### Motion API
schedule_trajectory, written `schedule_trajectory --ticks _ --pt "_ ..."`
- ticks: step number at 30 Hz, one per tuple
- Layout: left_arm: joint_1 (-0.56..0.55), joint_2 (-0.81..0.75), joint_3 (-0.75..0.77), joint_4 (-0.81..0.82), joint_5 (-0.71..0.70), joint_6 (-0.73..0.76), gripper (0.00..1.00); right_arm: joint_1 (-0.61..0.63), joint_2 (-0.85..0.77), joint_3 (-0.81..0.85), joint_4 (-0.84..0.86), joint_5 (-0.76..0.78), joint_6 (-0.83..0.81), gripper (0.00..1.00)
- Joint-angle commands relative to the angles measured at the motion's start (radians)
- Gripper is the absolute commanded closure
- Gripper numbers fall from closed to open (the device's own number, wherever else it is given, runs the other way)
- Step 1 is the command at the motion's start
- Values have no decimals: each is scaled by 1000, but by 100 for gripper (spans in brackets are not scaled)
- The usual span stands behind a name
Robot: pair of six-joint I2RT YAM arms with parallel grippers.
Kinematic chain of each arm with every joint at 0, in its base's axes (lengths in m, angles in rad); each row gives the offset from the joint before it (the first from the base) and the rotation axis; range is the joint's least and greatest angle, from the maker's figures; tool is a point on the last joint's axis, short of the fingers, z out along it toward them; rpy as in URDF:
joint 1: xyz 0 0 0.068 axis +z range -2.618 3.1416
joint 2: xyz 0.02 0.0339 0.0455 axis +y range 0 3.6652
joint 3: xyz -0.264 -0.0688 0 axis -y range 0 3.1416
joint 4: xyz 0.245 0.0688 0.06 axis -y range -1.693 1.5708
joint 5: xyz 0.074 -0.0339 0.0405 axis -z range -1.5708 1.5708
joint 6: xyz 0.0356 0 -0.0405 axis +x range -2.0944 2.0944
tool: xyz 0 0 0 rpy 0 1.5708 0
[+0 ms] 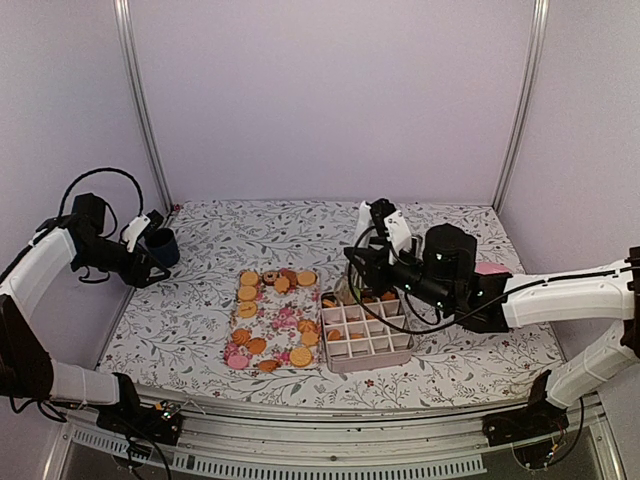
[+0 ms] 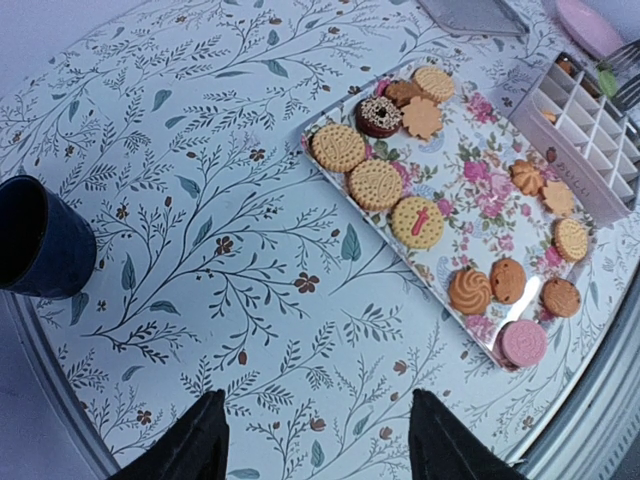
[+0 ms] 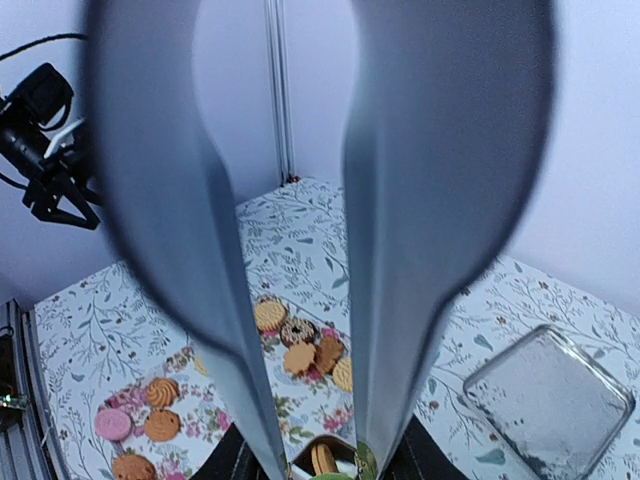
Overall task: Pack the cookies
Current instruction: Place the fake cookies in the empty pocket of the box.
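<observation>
Right gripper (image 1: 368, 265): out over the back row of the divided box (image 1: 368, 340), and it's clamped on a pair of grey tongs (image 3: 400, 200), with the dark fingers pressing on the outside of the two blades.
Tongs: blades run close together down to the tips, and a tan biscuit shows right between them. Whether it's actually pinched I cannot tell.
Left gripper (image 2: 315, 440): off at the left edge of the table (image 2: 200, 200), fingers (image 2: 190, 445) spread apart with nothing between them.
Dark blue cup (image 2: 40, 240): upright, just beside the left gripper.
Cookies (image 2: 376, 185): most of them lie flat on the floral tray (image 2: 470, 150), tan ones along with a chocolate ring and a pink one at the near corner. A few sit in compartments of the box.
Divided box: touching the tray's right side.
Pink plate (image 2: 590, 25): beyond the box, partly hidden by the right arm.
Clear lid (image 3: 550, 400): flat on the table, apart from the tray.
</observation>
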Motion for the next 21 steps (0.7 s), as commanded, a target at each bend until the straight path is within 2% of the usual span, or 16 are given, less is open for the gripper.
schedule_trajectory --ticks 1,8,17,21 --pt "4 7 7 5 14 2 38 -3 -131 -113 -53 102 48 74" --pt "4 12 9 10 19 -6 38 -4 -229 -191 -132 128 103 74" --pt "4 2 7 9 11 -3 38 -2 -204 -188 -161 73 138 72" --pt "4 2 11 7 9 1 37 -1 -169 -184 -159 60 155 69"
